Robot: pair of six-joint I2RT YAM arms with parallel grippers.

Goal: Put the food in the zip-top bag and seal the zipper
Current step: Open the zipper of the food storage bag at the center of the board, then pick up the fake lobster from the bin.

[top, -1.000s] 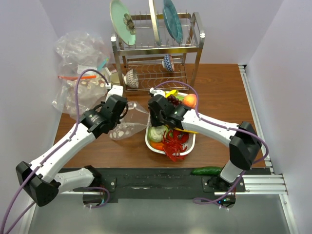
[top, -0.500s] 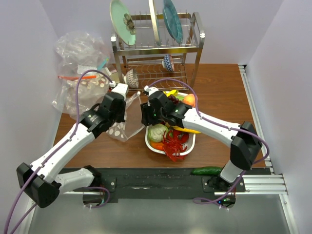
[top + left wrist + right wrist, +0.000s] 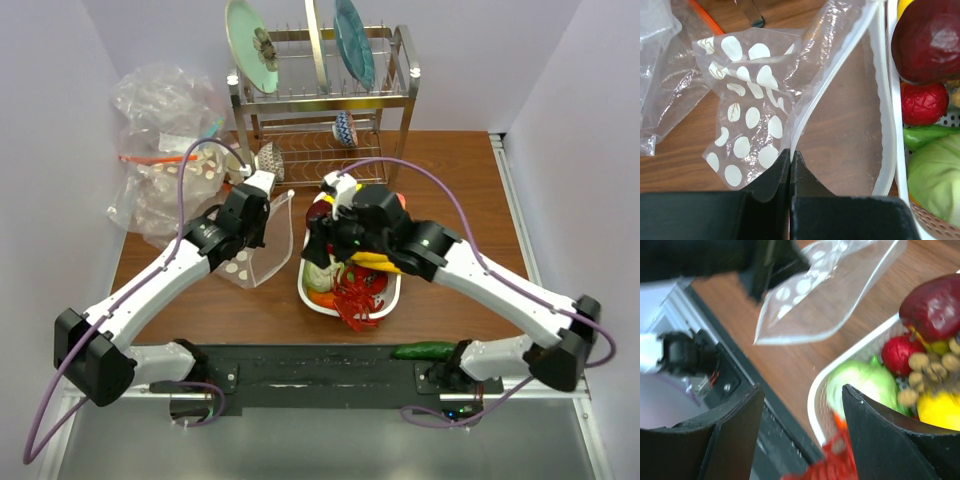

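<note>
Clear white-dotted zip-top bag [image 3: 755, 120], mouth gaping, pinched by left tool [image 3: 790, 154], right tool [image 3: 801, 388] wide

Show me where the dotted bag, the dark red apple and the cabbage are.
dotted bag [image 3: 752, 117], left wrist view, on its crumpled dotted panel.
dark red apple [image 3: 930, 40], left wrist view, middle of its glossy skin.
cabbage [image 3: 935, 175], left wrist view, on its pale green leaves.

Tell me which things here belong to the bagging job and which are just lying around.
For the job: polka-dot bag, its zipper, dark red apple, red lobster, small red fruit.
Lying about: cabbage, bananas, bulky clear bag, dish rack, cucumber.
</note>
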